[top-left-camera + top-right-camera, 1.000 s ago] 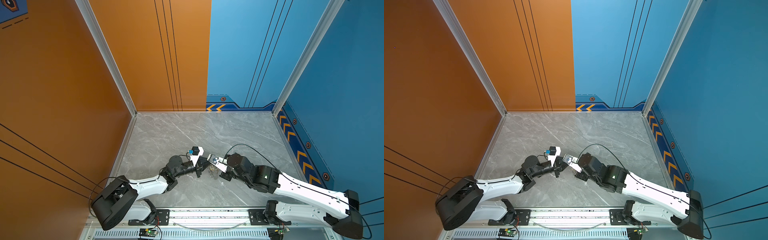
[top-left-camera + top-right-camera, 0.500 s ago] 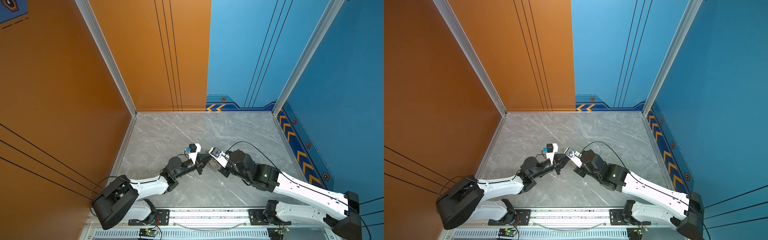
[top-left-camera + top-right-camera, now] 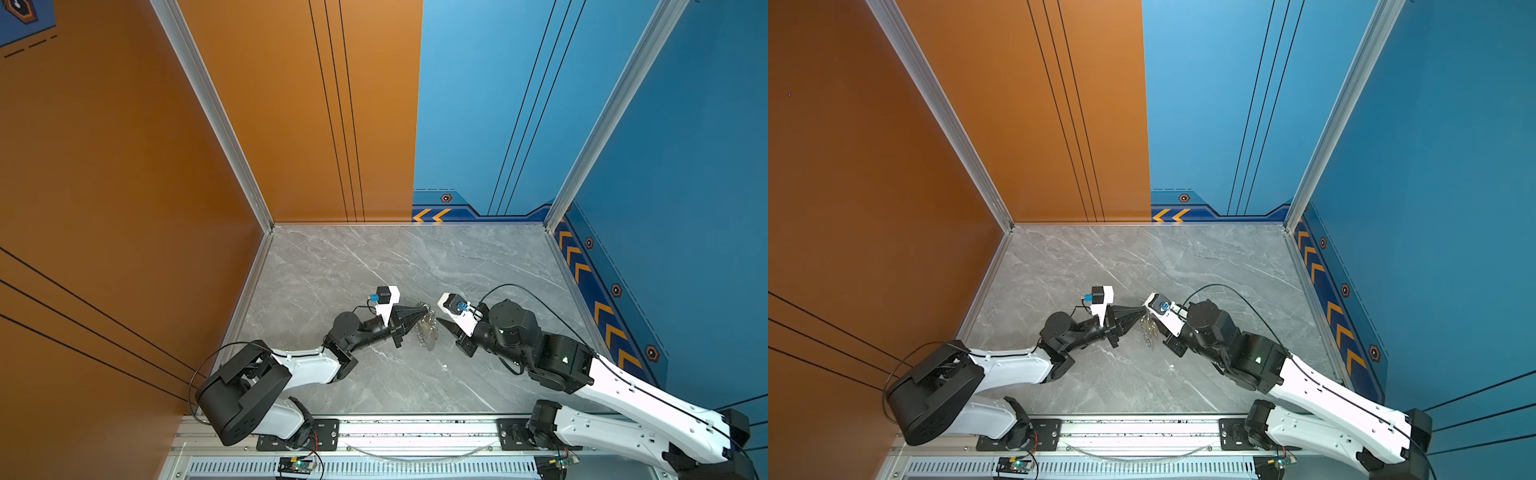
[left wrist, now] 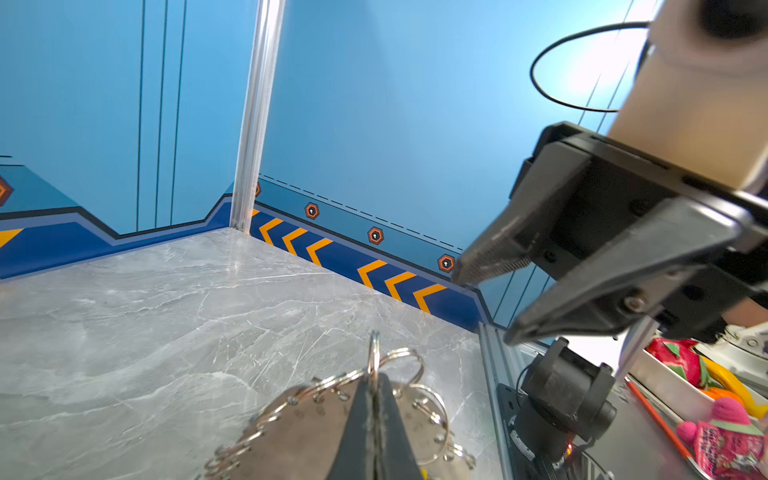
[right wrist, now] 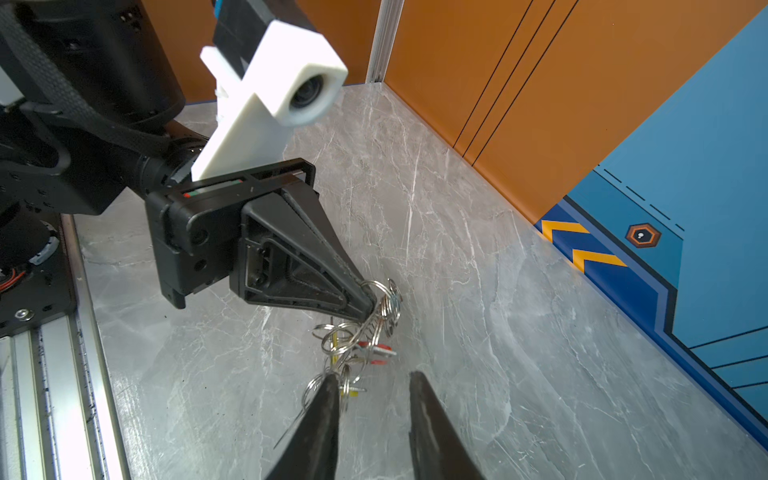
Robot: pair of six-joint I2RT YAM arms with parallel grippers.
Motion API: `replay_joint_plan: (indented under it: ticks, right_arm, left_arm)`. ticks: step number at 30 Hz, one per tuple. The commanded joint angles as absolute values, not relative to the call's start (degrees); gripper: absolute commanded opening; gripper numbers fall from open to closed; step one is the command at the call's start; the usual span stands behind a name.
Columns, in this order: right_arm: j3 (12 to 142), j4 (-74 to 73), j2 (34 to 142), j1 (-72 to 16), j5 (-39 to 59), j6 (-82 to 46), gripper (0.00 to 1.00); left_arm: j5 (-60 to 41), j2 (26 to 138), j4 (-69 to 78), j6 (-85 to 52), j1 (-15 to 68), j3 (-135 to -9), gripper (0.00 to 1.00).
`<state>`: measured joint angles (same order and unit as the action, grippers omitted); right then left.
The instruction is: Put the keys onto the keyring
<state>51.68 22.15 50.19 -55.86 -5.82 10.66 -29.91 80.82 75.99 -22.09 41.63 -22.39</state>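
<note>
- Grey marble-patterned counter (image 3: 374,257), both top views: the black left hand (image 3: 420,310) is clenched at its tip on a tangle of small silver rings (image 3: 428,330) that hangs below it. The black right hand (image 3: 442,321) sits just beside the tangle.
- Left wrist view: the left hand's fingers (image 4: 361,415) pinch one silver split ring (image 4: 374,353) edge-on, and more rings fan out on both sides. The right hand (image 4: 484,305) is opposite, jaws parted, nothing between them.
- Right wrist view: the right hand (image 5: 372,378) is released and empty, one finger just beside the lowest rings. Small silvery keys with red and yellow plastic heads (image 5: 376,351) dangle among the rings under the left hand (image 5: 370,303).
- Progress, as a judgement: no loose key shows on the counter, so the keys seem gathered into the hanging tangle and the task looks late. Cannot tell whether each key is truly threaded on, nor whether the tangle touches the counter. What is left is probably checking and setting down.
</note>
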Motion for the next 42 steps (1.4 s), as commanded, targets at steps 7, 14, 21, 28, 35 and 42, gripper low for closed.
replay_joint_plan:
  ticks: [7,14,21,28,35,42]
  right_arm:
    - [53.61,27.60,51.57,-50.40,5.86,11.37,0.25]
    - [53.70,27.51,52.47,-50.49,9.33,12.45,0.23]
    - [53.61,28.20,53.24,-50.94,10.79,12.56,0.14]
    - [53.79,28.65,54.20,-51.49,12.12,12.63,0.09]
    - [53.53,29.07,54.15,-51.70,14.32,12.91,0.06]
    - [52.83,29.27,53.36,-52.82,16.41,14.28,0.08]
  left_arm:
    - [-38.98,79.45,80.63,-18.73,41.92,-22.07,0.00]
    - [-42.91,79.45,80.60,-17.53,42.63,-21.99,0.00]
    - [-45.02,80.14,80.61,-17.46,43.10,-22.44,0.00]
    - [-46.56,80.38,80.65,-17.40,43.68,-22.62,0.00]
    - [-47.61,80.33,80.61,-16.67,44.19,-22.66,0.00]
    - [-49.33,80.55,80.64,-14.64,44.47,-22.04,0.00]
